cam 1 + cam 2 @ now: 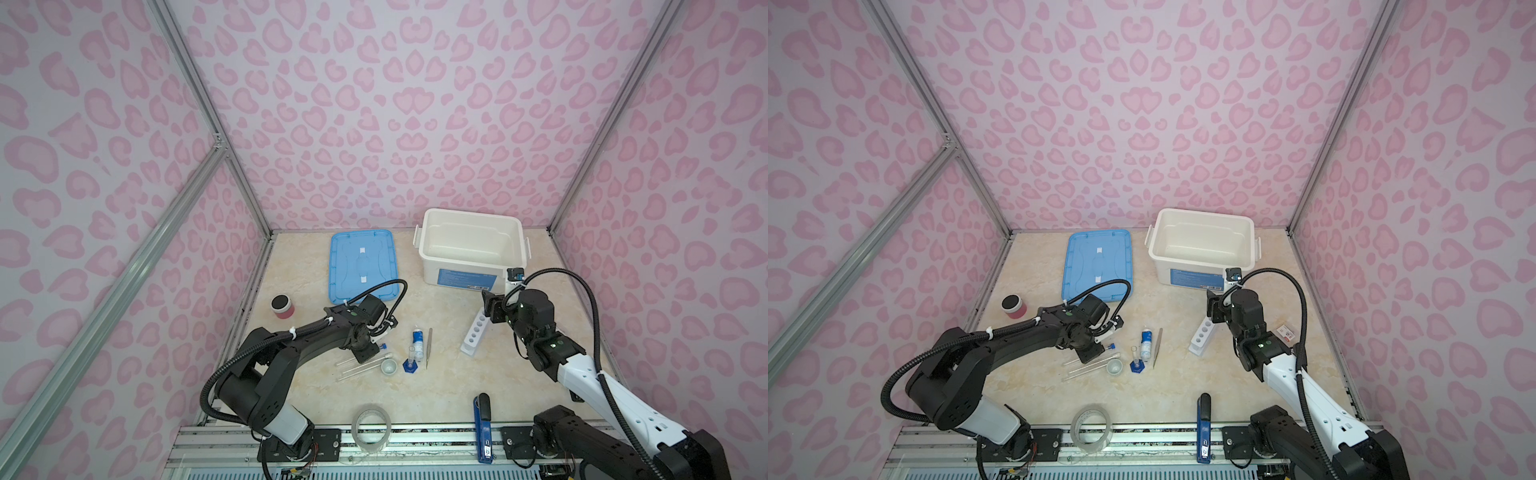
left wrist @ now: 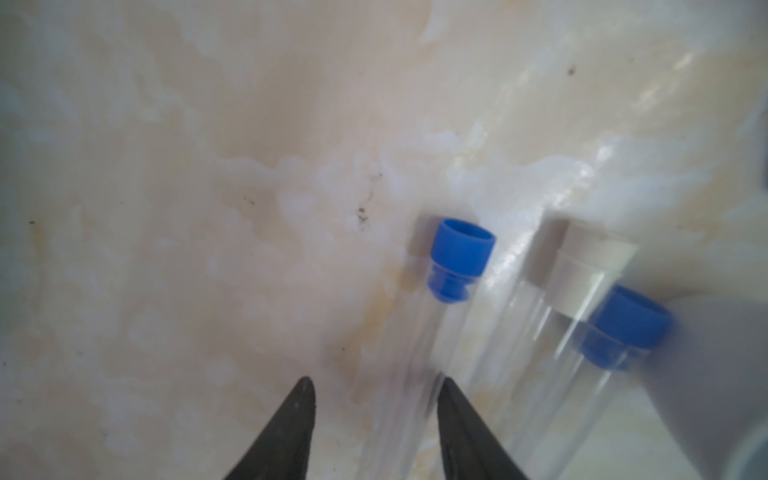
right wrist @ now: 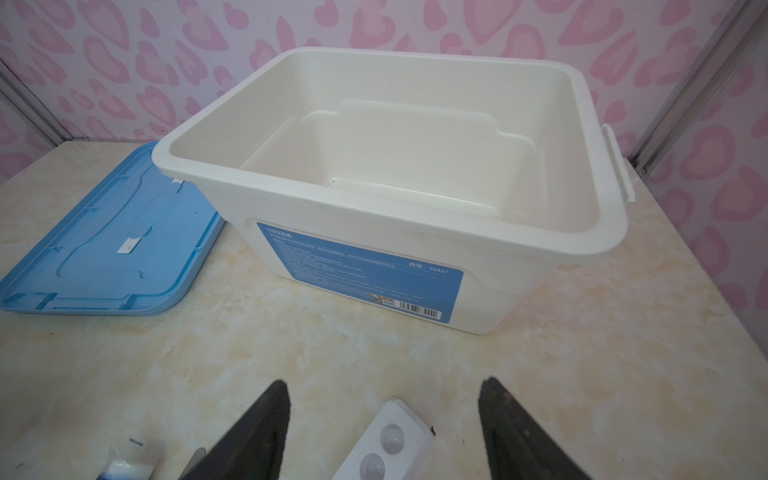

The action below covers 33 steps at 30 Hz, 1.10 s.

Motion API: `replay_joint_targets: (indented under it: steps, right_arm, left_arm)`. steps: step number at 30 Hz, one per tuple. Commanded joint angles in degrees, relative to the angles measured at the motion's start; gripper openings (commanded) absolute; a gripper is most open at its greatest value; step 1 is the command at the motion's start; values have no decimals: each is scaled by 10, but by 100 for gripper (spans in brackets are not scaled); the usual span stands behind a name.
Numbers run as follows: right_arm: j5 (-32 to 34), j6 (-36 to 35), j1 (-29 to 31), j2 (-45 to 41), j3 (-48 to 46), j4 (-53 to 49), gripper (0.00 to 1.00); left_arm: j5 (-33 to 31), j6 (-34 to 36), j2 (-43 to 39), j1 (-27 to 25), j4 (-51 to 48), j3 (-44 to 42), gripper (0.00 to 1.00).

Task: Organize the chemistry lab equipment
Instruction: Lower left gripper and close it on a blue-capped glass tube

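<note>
Front rail (image 1: 415,438): tape roll (image 1: 371,430) and stapler (image 1: 482,428) lie across it.
Table (image 1: 415,395): beige marble pattern. Test tubes (image 1: 361,365), dish (image 1: 389,366), cylinder (image 1: 411,361), bottle (image 1: 417,343) and tweezers (image 1: 429,353) are clustered mid-table, with the rack (image 1: 476,334) to their right.
Left gripper (image 2: 374,386): fingers apart, straddling the blue-capped tube (image 2: 417,336).
Right gripper (image 3: 382,386): spread high above the rack's end, gaps showing.
Far: blue lid (image 1: 361,266), white bin (image 1: 471,249), pink-print walls (image 1: 374,104).
Wrist views only: bin label print.

Bare tabletop (image 1: 436,307) between lid (image 1: 361,257) and rack (image 1: 473,336)
</note>
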Motion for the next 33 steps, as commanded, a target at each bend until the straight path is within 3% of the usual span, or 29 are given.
replay_joint_targets:
  steps: [1, 14, 19, 33]
  right_arm:
    - [7, 2, 1, 2, -5, 14, 71]
    - [25, 9, -2, 4, -8, 14, 72]
    - [36, 16, -6, 6, -6, 12, 72]
    - [21, 25, -19, 12, -10, 14, 71]
  left_arm:
    - [1, 4, 10, 0, 7, 7, 45]
    - [-2, 3, 42, 0, -5, 18, 37]
    - [-2, 0, 47, 0, -8, 16, 27]
    - [2, -2, 44, 0, -6, 20, 16]
